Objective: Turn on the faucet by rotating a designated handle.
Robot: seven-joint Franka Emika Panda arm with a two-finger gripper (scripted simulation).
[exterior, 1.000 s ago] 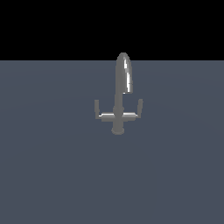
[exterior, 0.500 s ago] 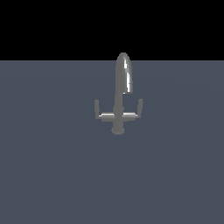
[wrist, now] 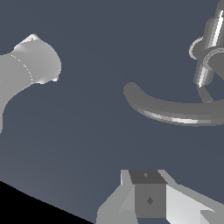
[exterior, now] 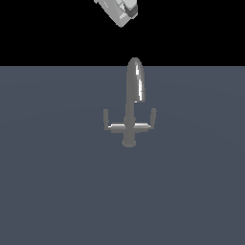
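Observation:
The faucet stands mid-scene on a flat grey surface, its glossy arched spout rising above a round base. Its crossbar carries two upturned pegs. The handle is the peg at the exterior view's left, on the arm with the bright white glint. My gripper hangs high above the spout, cut off by the picture's upper edge and touching nothing. In the wrist view the spout curves across, part of the crossbar shows, and one fingertip is visible. Whether the gripper is open or shut does not show.
The twin peg ends the duller arm at the exterior view's right. A pale grey rounded robot part shows in the wrist view. Beyond the surface's far edge the background is black.
My gripper has come into the exterior view at its upper edge, where nothing showed before. The faucet and both pegs stand as they did.

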